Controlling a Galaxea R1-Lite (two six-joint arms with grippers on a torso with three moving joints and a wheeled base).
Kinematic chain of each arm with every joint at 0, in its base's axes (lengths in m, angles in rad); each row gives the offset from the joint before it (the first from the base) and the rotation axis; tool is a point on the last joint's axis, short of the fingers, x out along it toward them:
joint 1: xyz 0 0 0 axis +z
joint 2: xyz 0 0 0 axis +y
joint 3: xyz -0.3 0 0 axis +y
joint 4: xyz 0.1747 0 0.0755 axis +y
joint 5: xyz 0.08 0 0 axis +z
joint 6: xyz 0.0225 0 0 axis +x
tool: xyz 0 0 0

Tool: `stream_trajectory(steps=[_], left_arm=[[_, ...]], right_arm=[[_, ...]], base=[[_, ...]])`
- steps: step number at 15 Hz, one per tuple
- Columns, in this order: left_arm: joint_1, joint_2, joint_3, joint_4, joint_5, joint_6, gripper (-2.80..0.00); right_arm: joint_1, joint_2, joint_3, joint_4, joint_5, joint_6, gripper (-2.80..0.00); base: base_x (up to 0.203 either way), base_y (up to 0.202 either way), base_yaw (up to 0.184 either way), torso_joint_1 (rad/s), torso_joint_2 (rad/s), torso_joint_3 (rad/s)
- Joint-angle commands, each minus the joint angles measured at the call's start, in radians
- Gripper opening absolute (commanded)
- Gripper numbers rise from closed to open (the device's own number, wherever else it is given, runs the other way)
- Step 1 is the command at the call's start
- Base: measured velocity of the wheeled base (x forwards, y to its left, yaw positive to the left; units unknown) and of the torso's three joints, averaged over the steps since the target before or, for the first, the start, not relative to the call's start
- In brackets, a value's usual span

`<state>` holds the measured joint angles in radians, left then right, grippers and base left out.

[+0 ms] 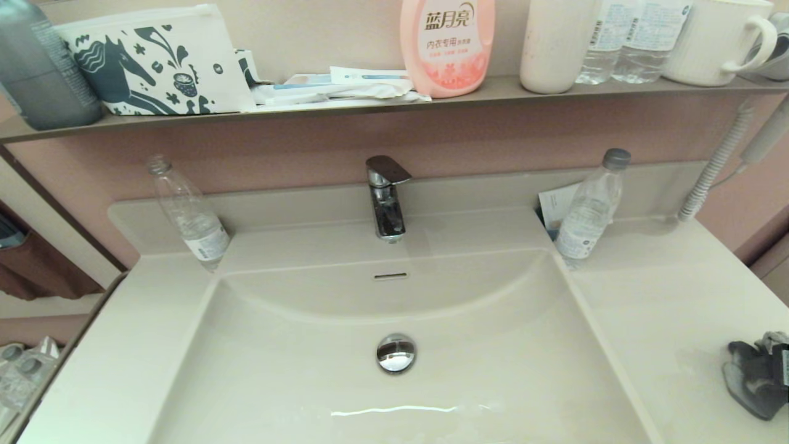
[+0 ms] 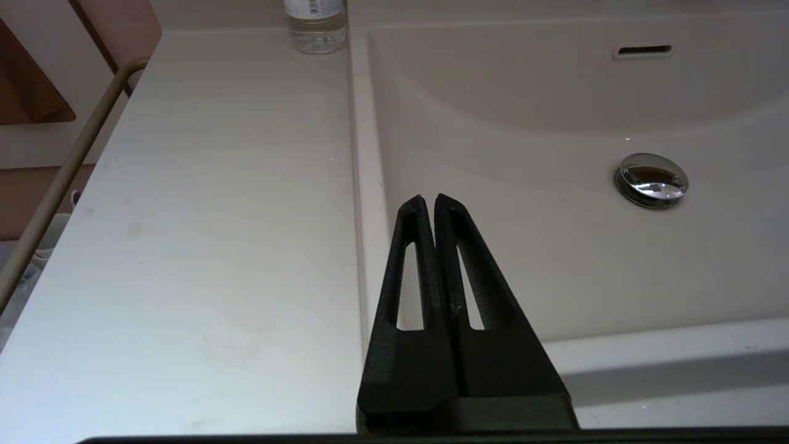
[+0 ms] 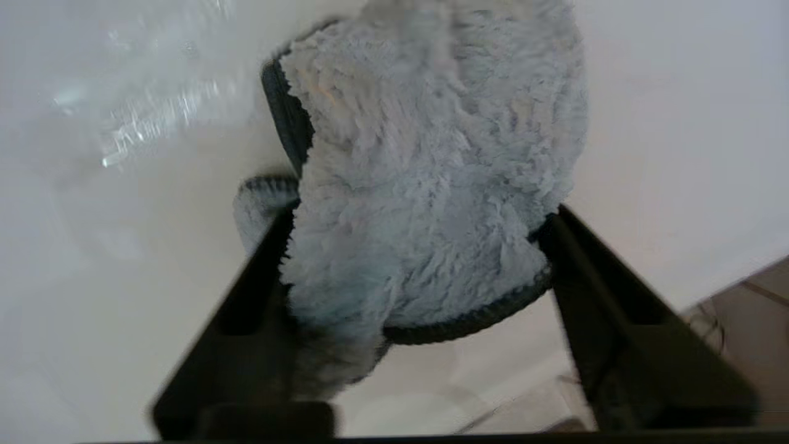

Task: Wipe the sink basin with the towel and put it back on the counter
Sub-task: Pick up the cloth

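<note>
The towel (image 1: 753, 379) lies crumpled on the counter (image 1: 666, 308) at the far right, beside the sink basin (image 1: 277, 370). In the right wrist view its pale fluffy side (image 3: 431, 185) fills the space between my right gripper's (image 3: 419, 213) fingers. Those fingers are spread wide, one on each side of the cloth, and the gripper is open. The basin holds only its chrome drain plug (image 1: 396, 353) and overflow slot (image 1: 391, 275). My left gripper (image 2: 428, 198) is shut and empty, above the basin's left rim (image 2: 363, 185) near the front.
A chrome faucet (image 1: 387, 197) stands behind the basin. Clear bottles stand at the back left (image 1: 191, 213) and back right (image 1: 588, 209) of the counter. The wall shelf (image 1: 431, 98) carries a horse pouch (image 1: 154, 61), a pink bottle (image 1: 447, 43) and cups. A coiled cord (image 1: 715, 166) hangs at the right.
</note>
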<state>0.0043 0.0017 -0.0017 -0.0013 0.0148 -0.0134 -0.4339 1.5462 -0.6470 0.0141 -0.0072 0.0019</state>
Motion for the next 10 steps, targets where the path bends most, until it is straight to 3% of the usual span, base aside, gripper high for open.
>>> stream_trajectory(steps=[1, 5, 10], left_arm=[[0.000, 0.001, 0.000, 0.000, 0.001, 0.000, -2.80], [0.000, 0.001, 0.000, 0.000, 0.001, 0.000, -2.80], [0.000, 0.001, 0.000, 0.000, 0.001, 0.000, -2.80]], right_arm=[[0.000, 0.006, 0.001, -0.031, 0.001, 0.001, -2.80], [-0.002, -0.016, 0.010, -0.036, -0.001, 0.006, -2.80], [0.014, -0.185, 0.034, -0.017, -0.001, 0.006, -2.80]], base=[[0.000, 0.000, 0.000, 0.000, 0.00, 0.000], [0.000, 0.000, 0.000, 0.000, 0.00, 0.000], [0.000, 0.000, 0.000, 0.000, 0.00, 0.000]])
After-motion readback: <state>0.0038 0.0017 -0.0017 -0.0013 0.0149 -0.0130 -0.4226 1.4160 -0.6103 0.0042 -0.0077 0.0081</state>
